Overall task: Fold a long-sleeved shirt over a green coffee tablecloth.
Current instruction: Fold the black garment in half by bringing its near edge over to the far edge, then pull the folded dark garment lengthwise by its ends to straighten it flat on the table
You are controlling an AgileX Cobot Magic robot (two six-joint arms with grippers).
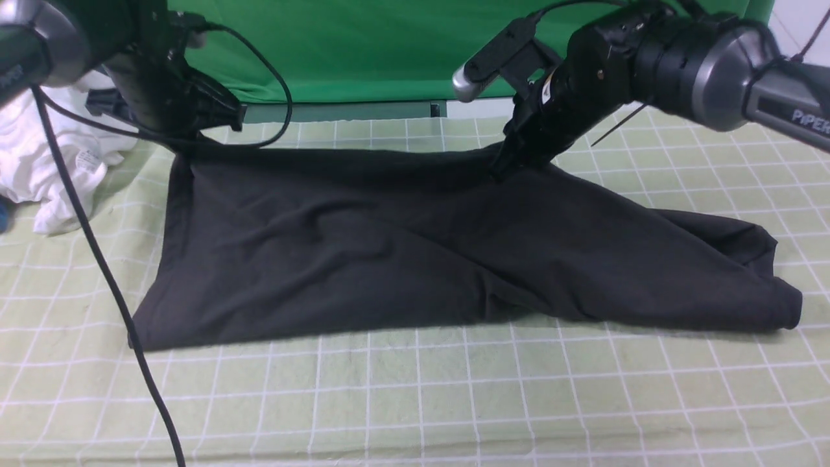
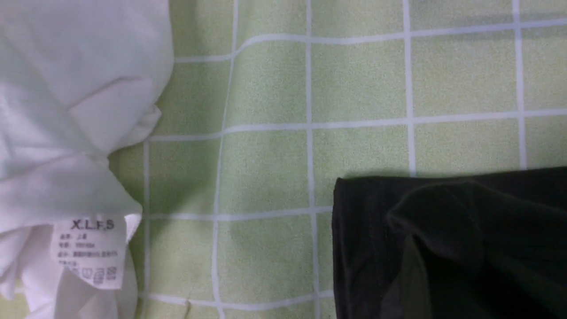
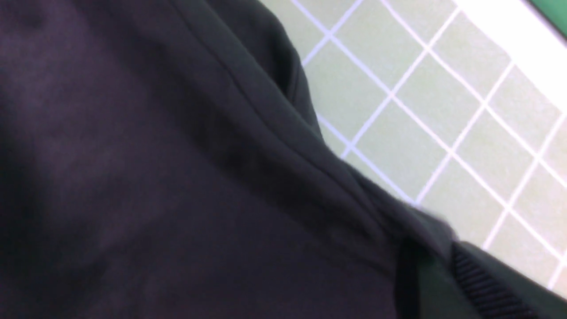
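Spread across 6 o'clock, green coffee tablecloth, gridded white. At centre, long-sleeved shirt, lying flat, long axis running 9 to 3 o'clock, bunched narrower end pointing toward 4 o'clock. At 11 o'clock, left gripper pinched together on its far corner. At 1 o'clock, right gripper down on the far edge; nearly shut. Beyond, white garment at 10 o'clock, green backdrop at 12.

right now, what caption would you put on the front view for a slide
Left gripper and right gripper at the far edge of the black long-sleeved shirt lying on the gridded green tablecloth.
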